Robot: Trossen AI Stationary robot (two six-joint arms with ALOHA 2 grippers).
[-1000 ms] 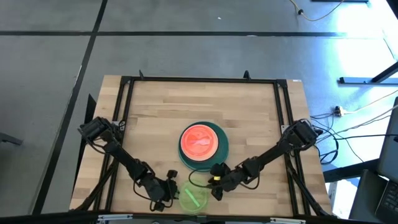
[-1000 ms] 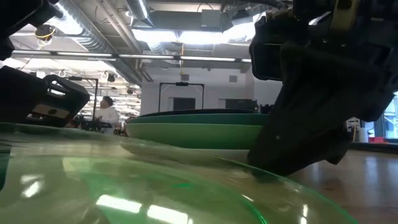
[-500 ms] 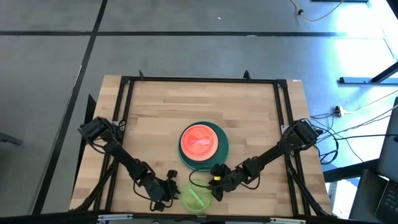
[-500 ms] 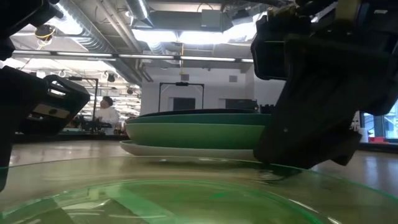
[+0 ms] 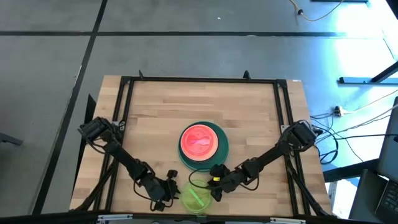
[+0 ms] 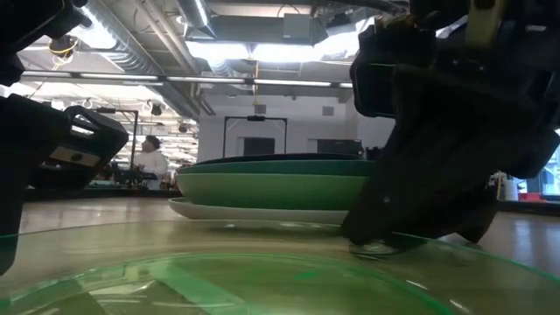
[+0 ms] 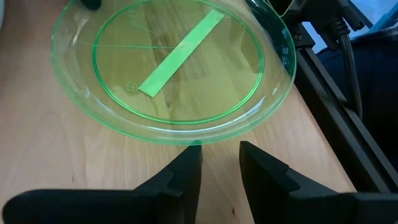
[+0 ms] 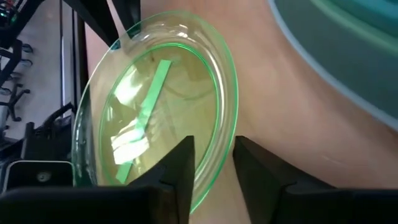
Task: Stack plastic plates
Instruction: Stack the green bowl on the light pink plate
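Observation:
A small translucent lime plate [image 5: 196, 199] lies on the wood near the table's front edge; it also shows in the left wrist view [image 7: 174, 68] and the right wrist view [image 8: 155, 106]. Behind it stands a stack of plates [image 5: 217, 149] with a pink-red plate [image 5: 199, 142] on top and teal and green ones below [image 6: 271, 188]. My left gripper [image 5: 169, 190] is at the plate's left side, slightly open, its fingertips [image 7: 189, 158] just short of the rim. My right gripper [image 5: 214, 188] is at the plate's right rim, closing on it. My right gripper has the lime plate's rim [image 8: 217, 134] on the side toward the stack between its two fingers, one finger inside the rim and one outside. The fingers slant down from the table's right. The plate lies low on the table [image 6: 219, 280].
The black frame rail [image 7: 336, 93] runs along the table's front edge just past the lime plate. The wood to the left, right and far side of the stack [image 5: 186, 106] holds nothing else. A person [image 6: 153, 162] stands far back in the room.
The lime plate's side toward my left gripper was tipped up a second ago and has come down, so the plate now lies nearly flat. My right gripper has stayed at the rim, shifting only slightly.

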